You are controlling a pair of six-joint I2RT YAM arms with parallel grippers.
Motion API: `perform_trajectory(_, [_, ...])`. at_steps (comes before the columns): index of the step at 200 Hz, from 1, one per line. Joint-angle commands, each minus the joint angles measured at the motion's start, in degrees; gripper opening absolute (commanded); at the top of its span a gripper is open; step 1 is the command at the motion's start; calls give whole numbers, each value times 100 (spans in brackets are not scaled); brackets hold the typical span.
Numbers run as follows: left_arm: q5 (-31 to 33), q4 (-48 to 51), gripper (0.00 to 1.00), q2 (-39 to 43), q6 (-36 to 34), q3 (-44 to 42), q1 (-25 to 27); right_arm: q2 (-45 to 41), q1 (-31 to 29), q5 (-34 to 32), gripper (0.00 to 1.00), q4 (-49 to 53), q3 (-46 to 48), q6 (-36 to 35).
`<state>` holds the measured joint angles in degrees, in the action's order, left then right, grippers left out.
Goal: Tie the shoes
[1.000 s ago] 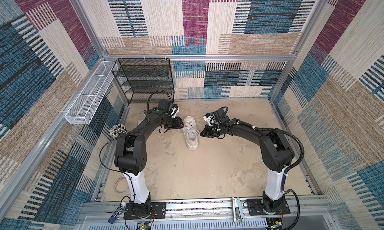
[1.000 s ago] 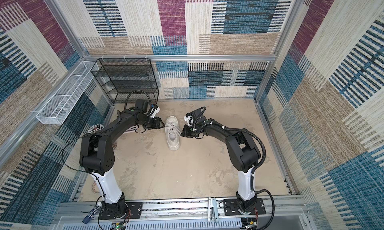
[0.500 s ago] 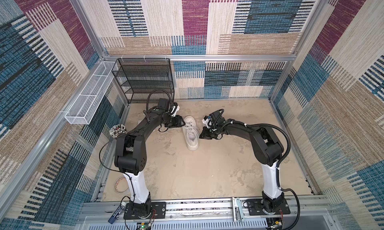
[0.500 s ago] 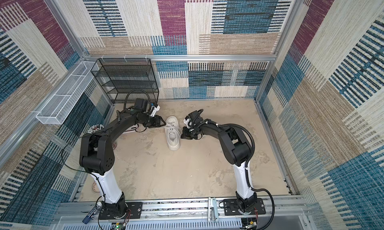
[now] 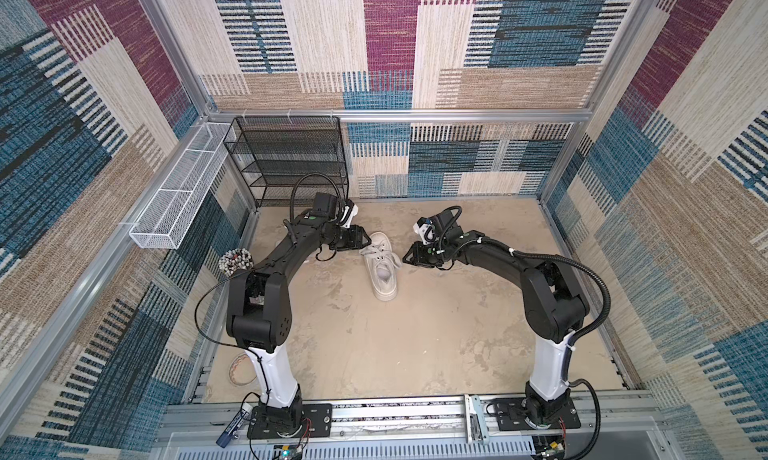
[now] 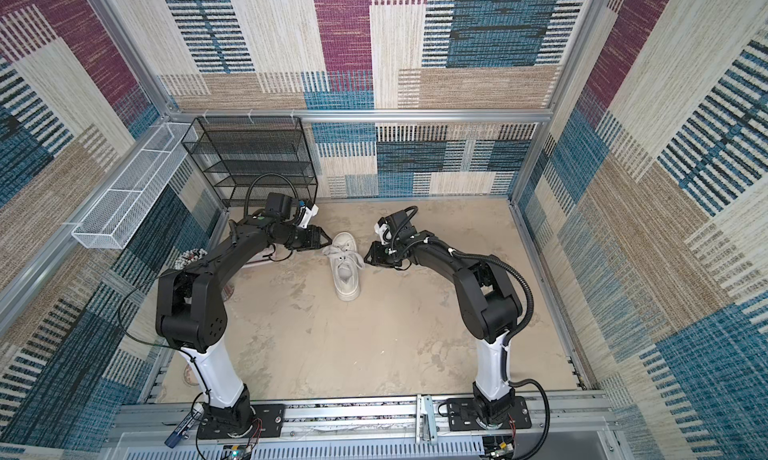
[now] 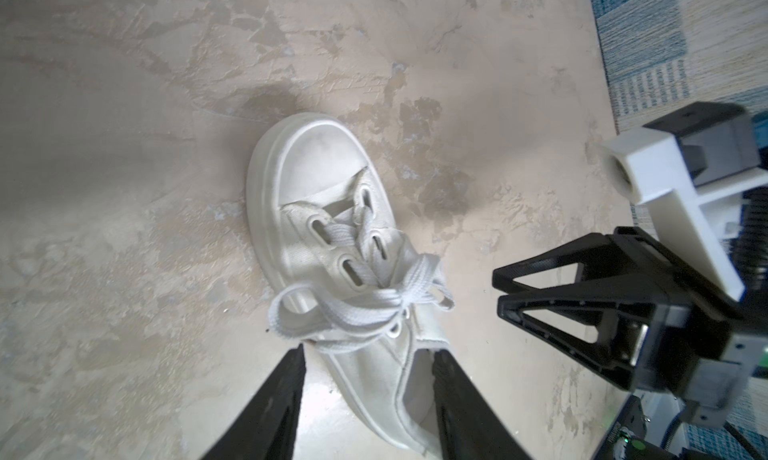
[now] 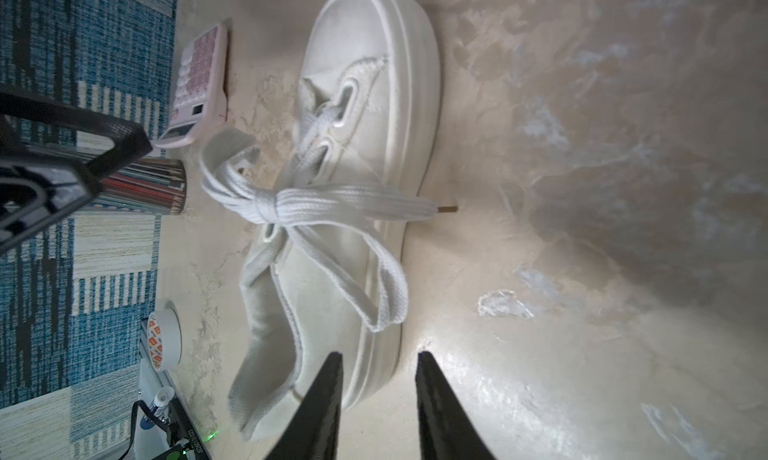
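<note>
Sneaker spot: the white sneaker is parked mid-cell on the beige surface, toe toward the back wall, flanked by the two grippers in both top views.
Laces: the laces are seen pulled into a bow, with a wrapped knot in the middle, a loop out to each side and the ends draped over the sole. One lace tip is poked out past the sole edge.
Left gripper: the left gripper is held just beside the lace area, jaws spread, nothing pinched.
Right gripper: the right gripper is held just off the opposite side, jaws parted too, nothing caught. No lace is touched by either one, as far as can be told.
Done: pretty much the whole tie, going by that knot and the two loops.
Left: honestly not much. The bow looks kinda floppy, so a snug-up might be wanted, and the arms would need to be backed off. How tight the knot is can't be told.
Clutter: a pink calculator and a pencil cup are sat off to the side, well out of it.
</note>
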<state>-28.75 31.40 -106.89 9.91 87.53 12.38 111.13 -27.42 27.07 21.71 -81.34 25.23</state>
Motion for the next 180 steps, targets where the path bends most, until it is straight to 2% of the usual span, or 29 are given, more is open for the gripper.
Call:
perform_trajectory(1, [-262, -185, 53, 28, 160, 52, 81, -112, -2, 165, 33, -328, -100, 64])
perform_trajectory(40, [-394, -342, 53, -198, 361, 206, 445, -59, 158, 115, 33, -451, -26, 242])
perform_trajectory(53, [-656, -462, 53, -275, 457, 219, 533, -130, 290, 244, 33, -588, 125, 304])
perform_trajectory(74, [-739, -473, 52, -564, 494, 366, 623, -157, 356, 203, 33, -439, 99, 187])
perform_trajectory(100, [-499, -300, 52, -771, 512, 424, 603, -218, 401, 166, 33, -362, 126, 140])
perform_trajectory(110, [-180, -284, 52, -786, 535, 366, 570, -216, 410, 166, 33, -335, 109, 118])
perform_trajectory(156, [-44, -298, 53, -896, 626, 211, 399, -213, 453, 134, 33, -212, 4, 12])
perform_trajectory(180, [-263, -250, 53, -943, 559, 248, 300, -278, 527, 80, 34, -212, 12, -31])
